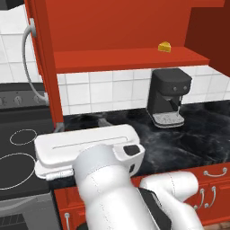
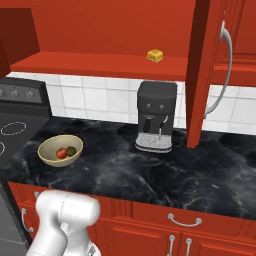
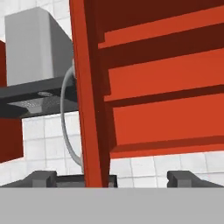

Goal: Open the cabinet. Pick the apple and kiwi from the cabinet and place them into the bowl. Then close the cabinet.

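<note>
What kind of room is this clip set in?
A rendered home kitchen, by the look of it: red wall cabinet with its doors swung open above a black marble counter, a stove with ring burners to one side, and a dark coffee machine against white wall tiles.

A yellow cheese wedge [image 2: 155, 55] sits on a red shelf. A black coffee machine [image 2: 156, 116] stands on the dark marble counter [image 2: 210, 175] below it. A grey range hood [image 3: 37, 46] shows ahead of the pincer, to its upper left.
</note>
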Available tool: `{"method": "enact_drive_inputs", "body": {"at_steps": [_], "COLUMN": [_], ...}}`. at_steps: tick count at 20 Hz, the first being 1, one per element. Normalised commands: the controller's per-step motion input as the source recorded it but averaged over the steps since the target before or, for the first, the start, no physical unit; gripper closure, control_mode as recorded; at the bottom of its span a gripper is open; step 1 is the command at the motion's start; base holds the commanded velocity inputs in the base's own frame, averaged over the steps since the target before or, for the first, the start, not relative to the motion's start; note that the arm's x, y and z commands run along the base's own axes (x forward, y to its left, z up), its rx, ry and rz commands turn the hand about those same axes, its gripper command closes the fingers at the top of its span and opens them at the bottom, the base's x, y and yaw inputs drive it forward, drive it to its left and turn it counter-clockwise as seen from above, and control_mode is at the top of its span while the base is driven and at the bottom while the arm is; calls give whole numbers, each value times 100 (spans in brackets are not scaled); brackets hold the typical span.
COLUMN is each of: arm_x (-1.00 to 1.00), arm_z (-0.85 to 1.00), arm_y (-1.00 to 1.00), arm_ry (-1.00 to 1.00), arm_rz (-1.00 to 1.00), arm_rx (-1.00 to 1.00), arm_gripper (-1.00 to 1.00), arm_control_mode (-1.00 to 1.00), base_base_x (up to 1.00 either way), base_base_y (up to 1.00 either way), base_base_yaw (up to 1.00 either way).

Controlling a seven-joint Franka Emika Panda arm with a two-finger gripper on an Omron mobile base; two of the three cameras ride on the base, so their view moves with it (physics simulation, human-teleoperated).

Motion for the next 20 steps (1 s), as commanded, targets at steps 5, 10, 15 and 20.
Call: {"method": "enact_drive_inputs", "body": {"at_steps": [5,10,15,20], "arm_x": [43,36,16,10], "arm_z": [0,-1,-8,-6], "arm_y": [82,44,2,0], "arm_ry": [0,0,2,1], "arm_rz": [-21,-35,-13,-6], "arm_rx": [-1,-5,-4,-1], "arm_gripper": [-100,-100,-100,-100], "arm_control_mode": [-100,-100,-100,-100], "base_base_x": [0,0,0,0], "base_base_y": [0,0,0,0], "base_base_yaw": [0,0,0,0]}}
